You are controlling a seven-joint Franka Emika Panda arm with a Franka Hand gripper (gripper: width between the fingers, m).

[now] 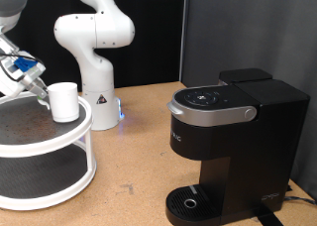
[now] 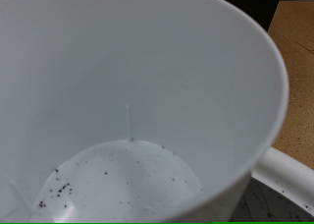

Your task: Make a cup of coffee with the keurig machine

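The white cup [image 1: 65,102] stands on the top tier of a round white stand [image 1: 40,147] at the exterior view's left. My gripper [image 1: 40,90] comes down from the top left and is right at the cup's left side. In the wrist view the cup [image 2: 147,86] fills the frame, seen from above into its open mouth. It is empty, with dark specks on its bottom, and the stand's rim shows at one edge. No fingers show there. The black keurig machine [image 1: 233,137] stands at the right with its lid down and its round drip tray [image 1: 190,199] bare.
The arm's white base [image 1: 94,48] stands behind the stand, with a blue light [image 1: 120,112] at its foot. The stand has a lower shelf [image 1: 40,176]. A brown tabletop [image 1: 134,157] lies between the stand and the machine. A cable [image 1: 297,196] lies at the machine's right.
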